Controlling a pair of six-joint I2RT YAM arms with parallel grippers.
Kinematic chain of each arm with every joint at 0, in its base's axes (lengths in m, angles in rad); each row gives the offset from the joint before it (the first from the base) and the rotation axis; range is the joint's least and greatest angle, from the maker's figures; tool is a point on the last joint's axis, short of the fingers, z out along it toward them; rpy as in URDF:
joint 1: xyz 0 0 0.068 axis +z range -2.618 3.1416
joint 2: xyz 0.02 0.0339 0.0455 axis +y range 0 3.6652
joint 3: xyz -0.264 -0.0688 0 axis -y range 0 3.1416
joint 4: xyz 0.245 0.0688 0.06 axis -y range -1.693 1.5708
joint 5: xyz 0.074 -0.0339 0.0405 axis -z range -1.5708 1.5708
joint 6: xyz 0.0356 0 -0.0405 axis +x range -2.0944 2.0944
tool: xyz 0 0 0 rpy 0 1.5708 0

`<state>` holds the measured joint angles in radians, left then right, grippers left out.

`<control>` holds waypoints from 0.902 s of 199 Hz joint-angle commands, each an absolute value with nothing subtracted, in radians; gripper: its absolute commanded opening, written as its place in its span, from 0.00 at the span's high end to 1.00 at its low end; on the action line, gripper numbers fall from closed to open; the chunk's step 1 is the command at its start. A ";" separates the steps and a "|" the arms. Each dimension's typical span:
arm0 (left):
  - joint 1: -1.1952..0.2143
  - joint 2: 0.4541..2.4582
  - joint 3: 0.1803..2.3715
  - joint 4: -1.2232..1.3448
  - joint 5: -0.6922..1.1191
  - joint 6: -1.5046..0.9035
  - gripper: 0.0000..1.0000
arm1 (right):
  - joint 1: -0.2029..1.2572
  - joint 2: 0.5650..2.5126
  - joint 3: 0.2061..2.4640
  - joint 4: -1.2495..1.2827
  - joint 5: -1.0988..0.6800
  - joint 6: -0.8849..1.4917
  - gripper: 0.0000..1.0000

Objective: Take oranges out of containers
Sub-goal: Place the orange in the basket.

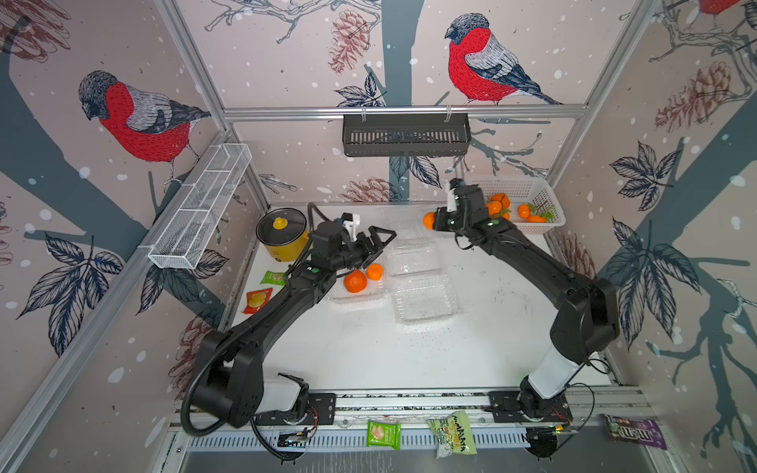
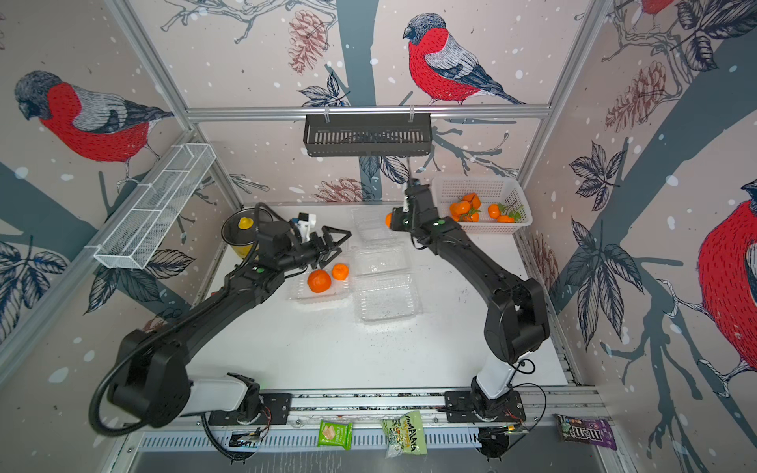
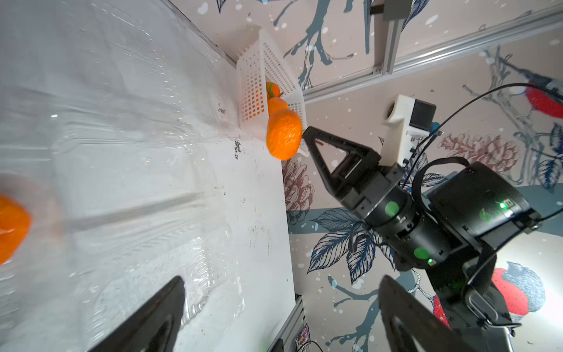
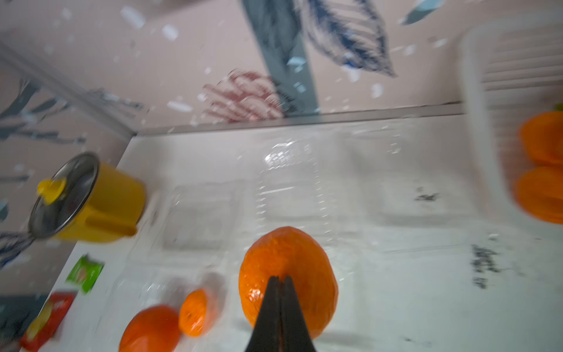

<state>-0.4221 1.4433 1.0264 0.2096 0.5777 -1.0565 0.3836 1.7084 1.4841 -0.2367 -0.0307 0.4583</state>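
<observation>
Right fingers [image 4: 269,307] pressed together, pinching a round, dimpled mandarin [image 4: 288,259] at their tips. Left fingers [image 3: 152,320] spread apart, thin clear clamshell [image 1: 411,262] just beside.

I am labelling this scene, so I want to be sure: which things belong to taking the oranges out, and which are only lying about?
Job: held orange in the right end effector; two oranges in a clear container; empty clear container; white basket with more oranges.
Lying about: yellow pot; green packet; red-orange packet; black rack; wire shelf.

The left gripper [image 1: 381,245] hangs with jaws wide apart — the right gripper [image 4: 279,282], held aloft, is pinched tight.
</observation>
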 commanded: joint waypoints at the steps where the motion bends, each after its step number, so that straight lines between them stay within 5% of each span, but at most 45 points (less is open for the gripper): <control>1: -0.496 1.595 1.194 0.284 0.539 -1.041 0.03 | 0.244 1.714 1.462 -0.113 -0.072 0.513 0.96; 57: -0.598 2.015 1.677 0.205 0.581 -1.035 0.03 | 0.006 1.901 1.557 0.052 0.004 0.609 0.95; 116: -0.601 2.121 1.775 0.156 0.601 -0.996 0.03 | -0.100 2.126 1.704 0.089 0.166 0.635 0.94; 180: -0.572 2.047 1.703 0.083 0.588 -0.931 0.03 | -0.085 2.107 1.760 -0.006 0.091 0.552 0.49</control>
<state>-0.5934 2.1040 1.7435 0.1074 0.5819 -0.9676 -0.1135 2.1586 1.7832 0.0116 0.1295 0.5995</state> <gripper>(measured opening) 0.972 0.494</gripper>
